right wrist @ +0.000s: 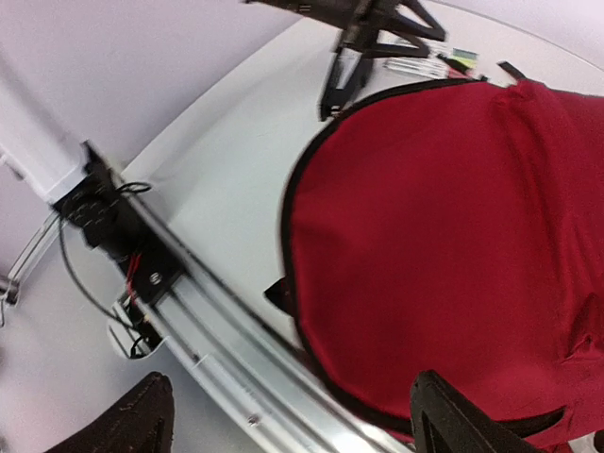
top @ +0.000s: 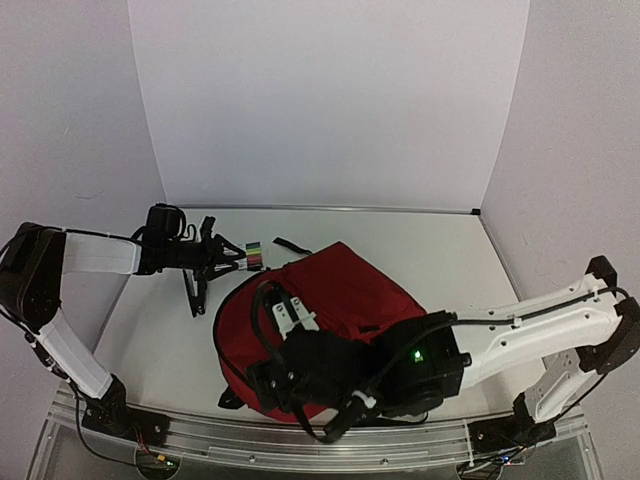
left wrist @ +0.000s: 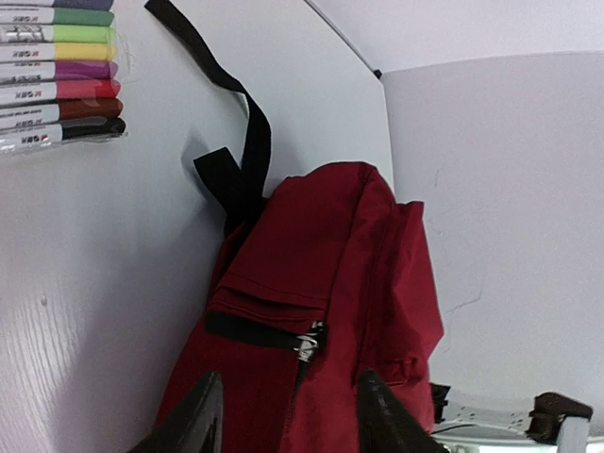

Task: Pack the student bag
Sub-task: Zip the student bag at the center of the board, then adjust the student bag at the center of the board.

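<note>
Both pincers spread, empty: left gripper [left wrist: 288, 415] by markers [top: 255, 256], upper left; right gripper [right wrist: 293, 425] over bag [top: 350, 285], lower centre. Bag probably zipped shut. Step: opening it; next needs zipper pull [left wrist: 307, 346] pinched.

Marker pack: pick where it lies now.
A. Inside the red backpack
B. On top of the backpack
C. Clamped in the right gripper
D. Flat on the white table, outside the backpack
D: in the left wrist view the marker pack lies flat on the white table, with bare table between it and the red backpack.
</note>
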Tool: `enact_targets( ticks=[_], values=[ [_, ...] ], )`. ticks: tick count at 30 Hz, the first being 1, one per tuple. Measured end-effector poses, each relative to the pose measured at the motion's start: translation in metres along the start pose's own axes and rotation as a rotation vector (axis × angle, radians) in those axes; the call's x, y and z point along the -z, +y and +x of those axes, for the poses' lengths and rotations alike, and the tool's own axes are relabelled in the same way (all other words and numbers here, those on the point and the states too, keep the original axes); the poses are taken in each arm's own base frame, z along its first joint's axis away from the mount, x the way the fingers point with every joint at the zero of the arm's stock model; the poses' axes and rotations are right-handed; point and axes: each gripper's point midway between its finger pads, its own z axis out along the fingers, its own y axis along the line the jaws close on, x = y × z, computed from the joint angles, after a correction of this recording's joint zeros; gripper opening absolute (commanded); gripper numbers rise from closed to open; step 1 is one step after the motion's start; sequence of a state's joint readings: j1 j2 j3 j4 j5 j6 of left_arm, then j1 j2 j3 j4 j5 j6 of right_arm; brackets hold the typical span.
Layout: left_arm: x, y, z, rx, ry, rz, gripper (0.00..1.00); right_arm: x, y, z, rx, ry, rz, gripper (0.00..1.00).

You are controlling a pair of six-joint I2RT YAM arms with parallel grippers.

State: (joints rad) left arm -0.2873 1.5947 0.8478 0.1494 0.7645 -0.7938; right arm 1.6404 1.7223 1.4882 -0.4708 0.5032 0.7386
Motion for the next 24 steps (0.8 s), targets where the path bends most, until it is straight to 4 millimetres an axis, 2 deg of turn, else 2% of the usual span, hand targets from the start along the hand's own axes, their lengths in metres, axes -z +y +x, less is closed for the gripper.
enact_targets(
  ticks=[3,5,8,11,13,17,19,22,24],
  values=[
    [0.016,-0.014,-0.001,-0.020,-0.035,-0.020,0.74,-0.018,-0.058,-0.025,-0.041,-0.004,0.116,0.98],
    [0.032,-0.028,-0.001,-0.049,-0.073,-0.026,0.78,-0.024,-0.098,-0.042,-0.062,-0.009,0.188,0.98],
    [0.056,-0.041,0.009,-0.064,-0.119,-0.032,0.83,-0.029,-0.155,-0.064,-0.083,-0.011,0.283,0.98],
    [0.069,-0.038,0.033,-0.031,-0.109,-0.053,0.85,-0.033,-0.197,-0.081,-0.104,-0.009,0.342,0.97],
    [0.069,-0.025,0.055,0.016,-0.073,-0.082,0.87,-0.037,-0.224,-0.088,-0.111,0.006,0.370,0.93],
    [0.067,0.005,0.112,0.125,0.043,-0.163,0.89,-0.049,-0.267,-0.093,-0.113,0.053,0.398,0.83],
    [0.069,0.011,0.137,0.159,0.089,-0.183,0.89,-0.058,-0.286,-0.093,-0.113,0.088,0.397,0.79],
    [0.078,0.008,0.157,0.183,0.101,-0.162,0.90,-0.077,-0.309,-0.090,-0.121,0.140,0.370,0.76],
    [0.084,0.005,0.161,0.195,0.085,-0.140,0.90,-0.088,-0.322,-0.085,-0.126,0.173,0.358,0.73]
  ],
)
